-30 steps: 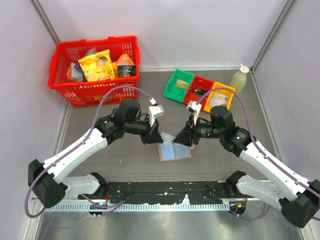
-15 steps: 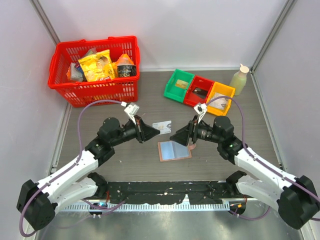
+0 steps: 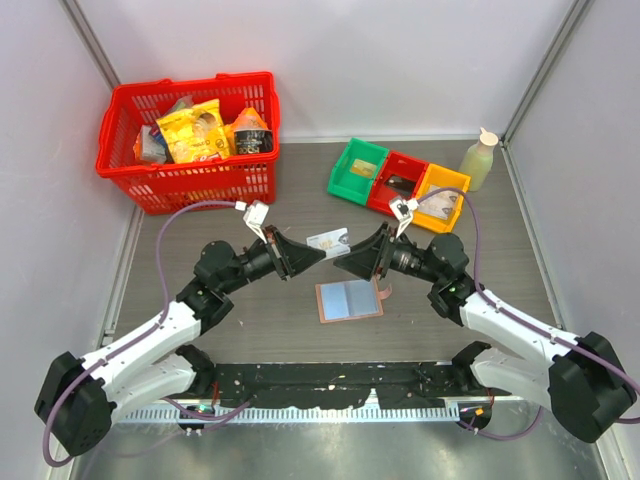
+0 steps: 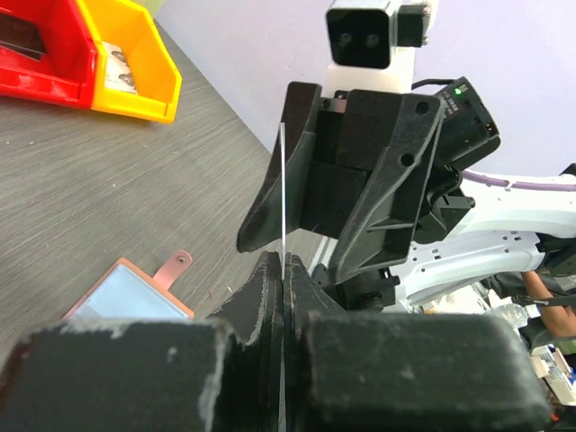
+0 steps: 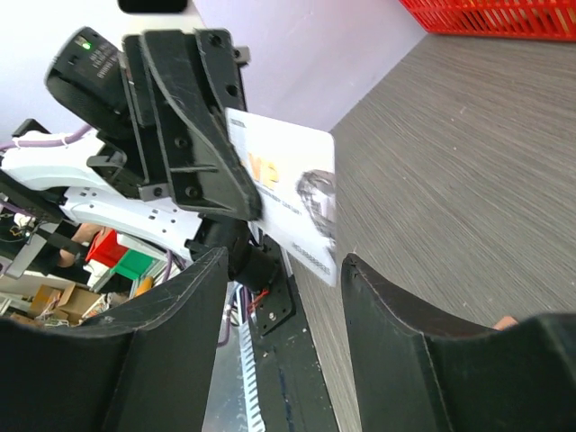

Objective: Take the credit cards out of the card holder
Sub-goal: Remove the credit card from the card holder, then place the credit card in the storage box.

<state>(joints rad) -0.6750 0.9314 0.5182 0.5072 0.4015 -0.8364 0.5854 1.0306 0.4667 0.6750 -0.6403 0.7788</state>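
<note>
Card (image 3: 328, 240) pinched in your left hand (image 3: 303, 256) hangs above the tabletop (image 3: 250, 320), its long axis running straight toward your right hand (image 3: 358, 262), which gapes wide just beside its free end. The card holder (image 3: 349, 299) lies open below.

My left claw (image 3: 316, 252), pinching the credit card (image 3: 328, 240), sits nose to nose with my spread right claw (image 3: 352, 258), so I see no passage between them. The card holder (image 3: 349, 299) lies underneath. Bare tabletop (image 3: 300, 195) opens behind, up to the red basket (image 3: 190, 182) and the bins (image 3: 397, 180).
</note>
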